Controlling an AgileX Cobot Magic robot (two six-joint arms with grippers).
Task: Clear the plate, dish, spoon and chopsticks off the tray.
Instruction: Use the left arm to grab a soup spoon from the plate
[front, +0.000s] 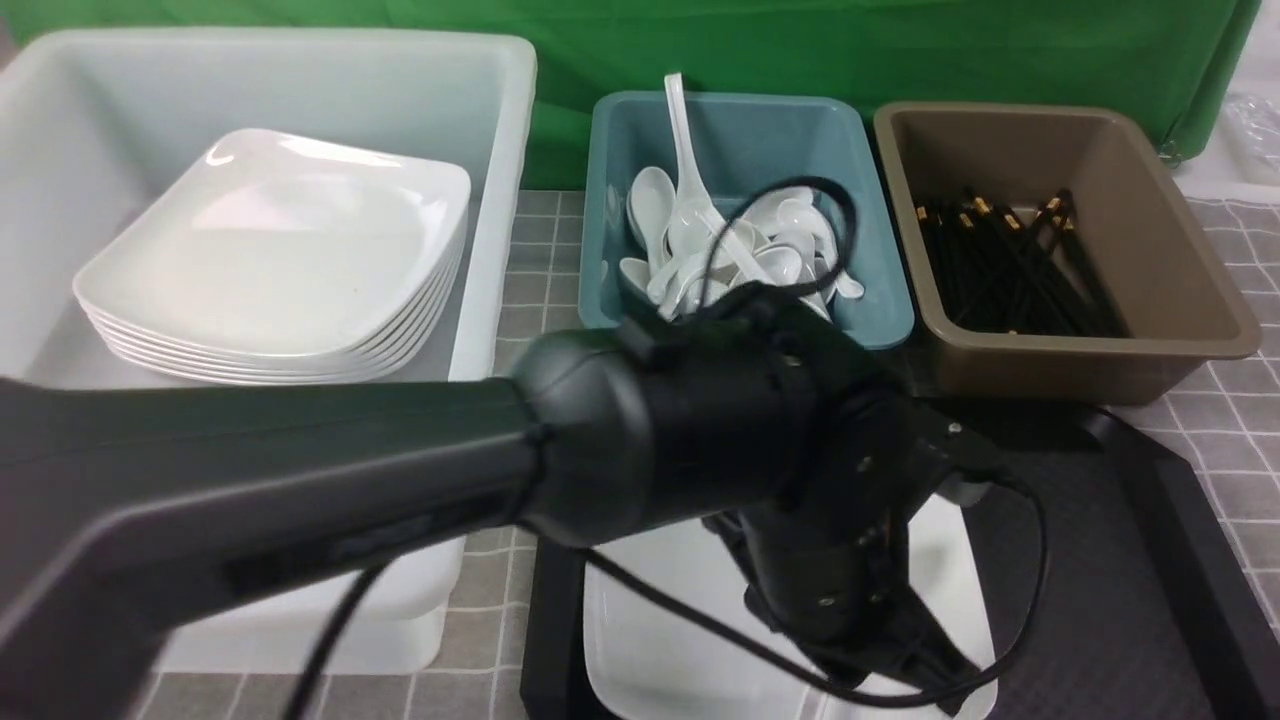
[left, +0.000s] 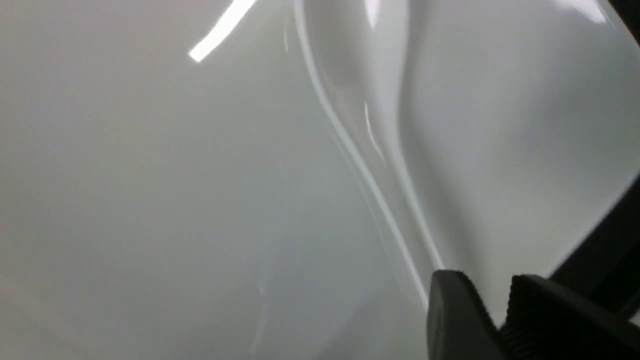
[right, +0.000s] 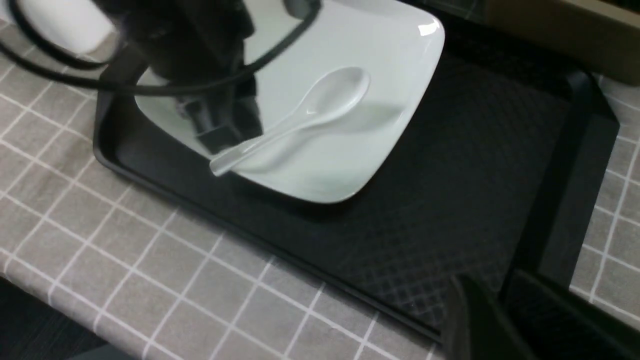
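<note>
Two task things show on the tray (right: 450, 200): plate (right: 350, 150) and spoon (right: 320, 100). The tray sits at 6 o'clock on the bench (right: 125, 260), with the plate on its 9 o'clock half. The spoon lies on the plate, its tail end reaching just over the plate rim. No dish in sight. The only chopsticks (front: 1010, 260) I see are in the brown tub (front: 1150, 250) at 1 o'clock. Teal tub (front: 740, 130) of spoons at 12, white tub (front: 300, 70) with stacked plates at 10

Left pincer (left: 492, 287) is down at the spoon handle, near the tail. Its jaws are a narrow gap apart with bare plate showing between them. The handle runs up to the outer edge of one finger, so I read it as not gripped. Right pincer (right: 500, 295) seems to hang near the tray's 4 o'clock edge. It's dark fingers on a dark tray, so I cannot tell how its jaws stand; nothing visible in them

Handling, my guess:
- **Spoon:** light, rigid and glazed, so slippery, and it will chip if dropped. Best hold is across the thin handle at mid-length, jaws square to it. A grab at the tail would let the bowl swing down.
- **Plate:** heavier, stiff and just as slick. The raised rim is the only hold, so pinch a side edge. Get the spoon off first or it slides
</note>
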